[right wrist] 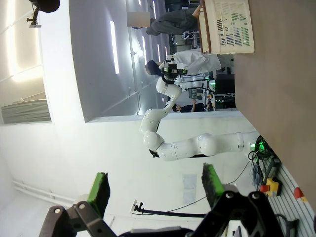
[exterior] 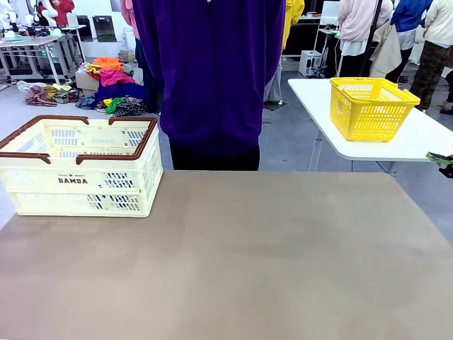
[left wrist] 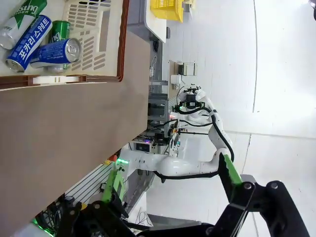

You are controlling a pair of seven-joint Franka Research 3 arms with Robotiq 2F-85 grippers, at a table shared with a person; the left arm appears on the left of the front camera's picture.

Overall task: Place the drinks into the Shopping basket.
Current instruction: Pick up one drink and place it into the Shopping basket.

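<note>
The cream Shopping basket (exterior: 78,166) with brown rim and handles stands at the table's far left corner, "DAMDA" on its side. In the left wrist view, several drinks lie on its floor: two blue cans (left wrist: 29,42) (left wrist: 54,52), a green can (left wrist: 60,29) and a clear plastic bottle with a green label (left wrist: 24,12). My left gripper (left wrist: 173,177) hangs open, well away from the basket rim (left wrist: 123,39), with nothing between its green pads (left wrist: 116,182). My right gripper (right wrist: 155,186) is open and holds nothing, far from the basket (right wrist: 229,24).
A person in a purple top (exterior: 209,71) stands at the far edge, right of the basket. A yellow mesh basket (exterior: 371,106) sits on a separate white table (exterior: 410,145) at the back right. The brown tabletop (exterior: 233,262) stretches bare across the middle and front.
</note>
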